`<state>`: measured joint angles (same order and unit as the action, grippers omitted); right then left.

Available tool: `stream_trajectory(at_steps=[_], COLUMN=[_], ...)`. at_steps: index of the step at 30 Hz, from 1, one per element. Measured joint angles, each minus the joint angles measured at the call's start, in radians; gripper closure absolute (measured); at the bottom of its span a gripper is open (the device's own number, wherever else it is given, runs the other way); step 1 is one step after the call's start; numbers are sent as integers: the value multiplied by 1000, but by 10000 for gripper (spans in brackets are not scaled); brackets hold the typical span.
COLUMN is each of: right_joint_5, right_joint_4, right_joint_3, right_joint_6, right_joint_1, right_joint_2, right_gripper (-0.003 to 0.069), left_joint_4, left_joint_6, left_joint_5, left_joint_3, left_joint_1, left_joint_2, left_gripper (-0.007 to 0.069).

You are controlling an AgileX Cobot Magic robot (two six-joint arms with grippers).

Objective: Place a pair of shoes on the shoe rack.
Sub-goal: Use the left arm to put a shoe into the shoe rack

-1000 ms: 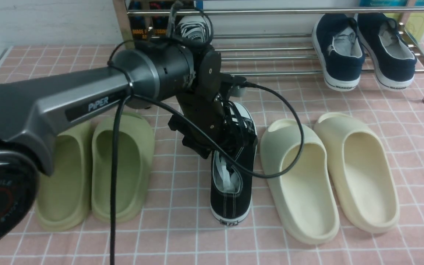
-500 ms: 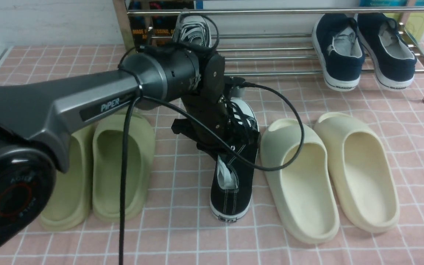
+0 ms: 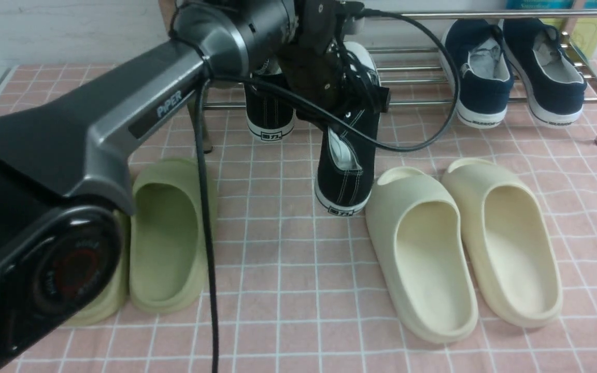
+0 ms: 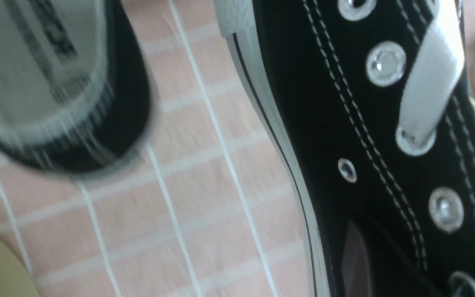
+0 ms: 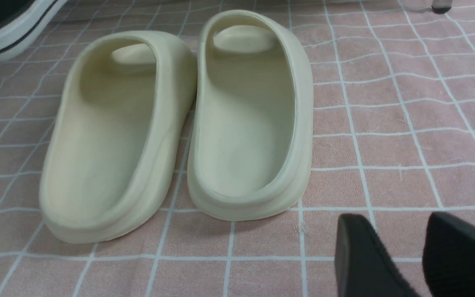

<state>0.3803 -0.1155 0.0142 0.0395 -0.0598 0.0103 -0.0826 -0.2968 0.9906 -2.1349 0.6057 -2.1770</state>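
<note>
Hanging from the left jaws, which pinch it near the laced opening, one black sneaker (image 3: pixel 347 171) tilts steeply. Its white toe reaches the lower rods of the shoe rack (image 3: pixel 417 15) and its heel is low over the pink-tiled worktop (image 3: pixel 288 269). I cannot tell whether the heel touches. The wrist hides most of the grip.

The second sneaker (image 3: pixel 270 111) lies on the rack's lower rods towards the left end, just left of the held one, with its heel overhanging the front rod. Two navy slip-ons (image 3: pixel 477 77) sit on the same rods at the right end.

On the worktop, the cream slides (image 3: pixel 423 259) lie right of the held sneaker, the nearer one just beside its heel. The green slides (image 3: pixel 166 233) lie left, partly hidden by the left arm (image 3: pixel 138 114).

The right jaws are spread, gripping nothing, low over the worktop near the cream slides' heels.
</note>
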Motion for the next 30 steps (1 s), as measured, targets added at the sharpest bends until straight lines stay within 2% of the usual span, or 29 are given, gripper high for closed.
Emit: stream_trajectory(at_steps=[10, 20, 30], right_joint_5=[0, 0, 0], right_joint_4=[0, 0, 0], right_joint_3=[0, 0, 0], right_joint_6=[0, 0, 0], right_joint_1=[0, 0, 0], right_joint_2=[0, 0, 0], right_gripper=[419, 419, 419], left_joint_4=[-41, -45, -69], left_joint_6=[-54, -74, -78], left_joint_5=[-58, -161, -227], left_joint_3=[-214, -227, -227], left_joint_1=[-34, -77, -79], left_joint_2=[-165, -178, -230], left_gripper=[559, 559, 559])
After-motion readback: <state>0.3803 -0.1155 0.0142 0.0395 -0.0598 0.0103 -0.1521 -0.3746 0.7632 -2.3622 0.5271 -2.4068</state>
